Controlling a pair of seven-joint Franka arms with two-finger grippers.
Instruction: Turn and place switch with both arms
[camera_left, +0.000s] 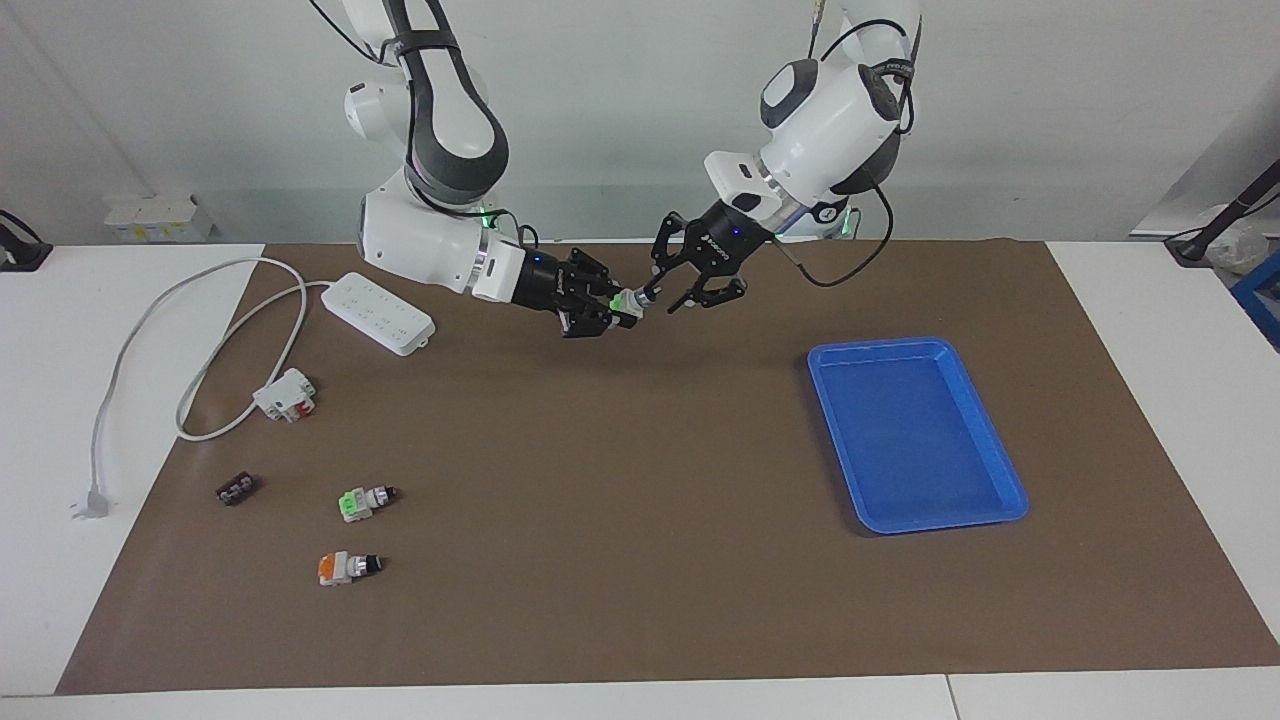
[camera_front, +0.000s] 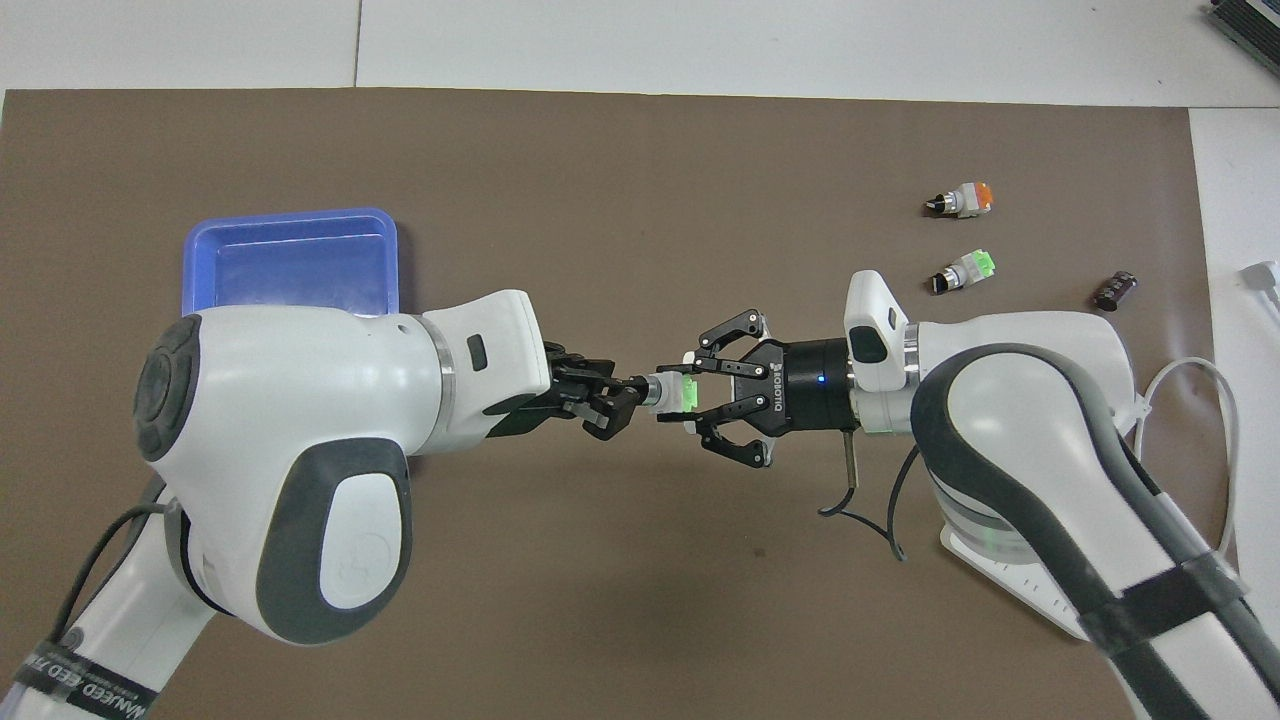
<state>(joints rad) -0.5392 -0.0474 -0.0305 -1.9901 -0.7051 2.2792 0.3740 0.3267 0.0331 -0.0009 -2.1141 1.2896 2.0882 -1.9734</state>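
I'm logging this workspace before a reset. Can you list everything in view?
switch: 1, green end and white-grey body, in the air over the mat between both grippers
second green switch: 1, green and white, on the mat toward the right arm's end
orange-ended switch: 1, orange and white, just farther from the robots than the second green switch
white-and-red block: 1, on the mat beside the cord
small black part: 1, black, near the mat's edge
power strip: 1, white, with cord, near the right arm
tray: 1, blue, toward the left arm's end
mat: 1, brown, on the table
right gripper: 1, black, shut on the switch's green end
left gripper: 1, black, part open at its knob end
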